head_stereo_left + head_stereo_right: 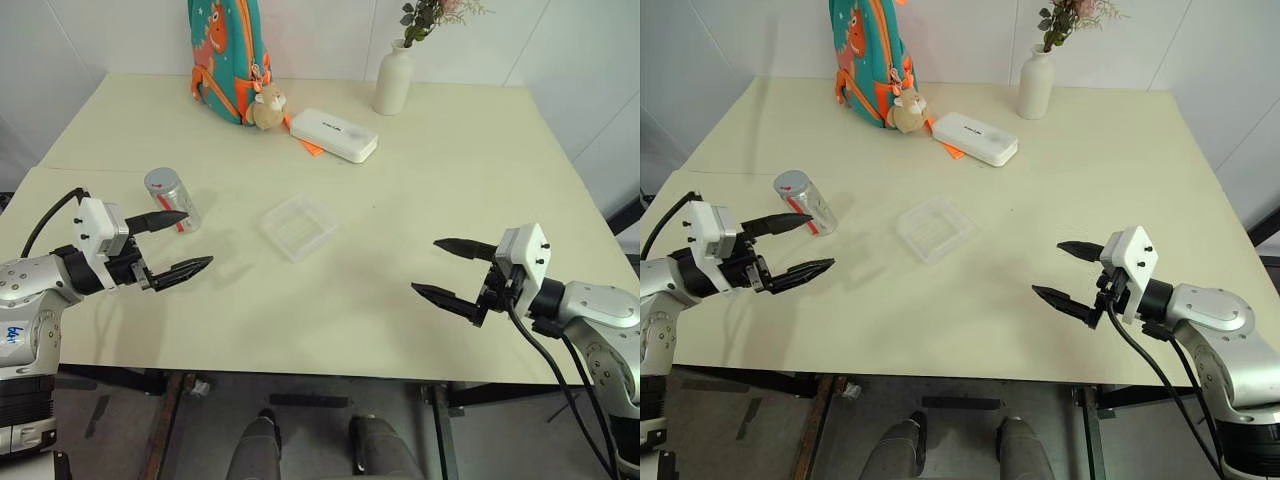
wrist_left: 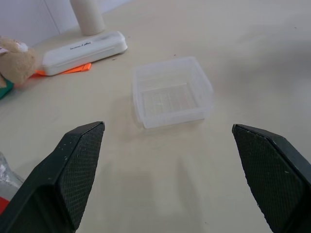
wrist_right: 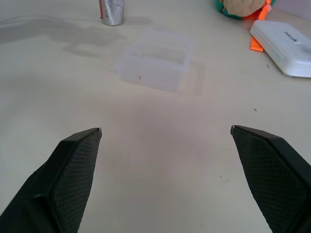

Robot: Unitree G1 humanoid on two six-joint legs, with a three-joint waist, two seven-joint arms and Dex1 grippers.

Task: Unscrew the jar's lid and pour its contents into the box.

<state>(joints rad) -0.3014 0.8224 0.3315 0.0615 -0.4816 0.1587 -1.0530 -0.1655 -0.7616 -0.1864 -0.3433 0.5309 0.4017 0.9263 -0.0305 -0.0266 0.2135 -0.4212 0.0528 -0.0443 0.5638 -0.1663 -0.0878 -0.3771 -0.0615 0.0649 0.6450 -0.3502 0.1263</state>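
Pale worktop (image 1: 420, 250) carries jar (image 1: 172, 200), clear box (image 1: 299, 226), white case (image 1: 334, 134), vase (image 1: 393, 80), backpack (image 1: 225, 55), plush toy (image 1: 267, 108).

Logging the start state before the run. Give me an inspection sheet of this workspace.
Surface: cream table, no spills seen.
Job's things: jar upright, lid on; contents not discernible; clear box mid-table, empty.
Clutter: white case, white vase, dinosaur backpack, plush toy.
Grippers: left tool open beside jar; right tool open, empty.
Cables: black cable along right arm.
Surroundings: white wall.
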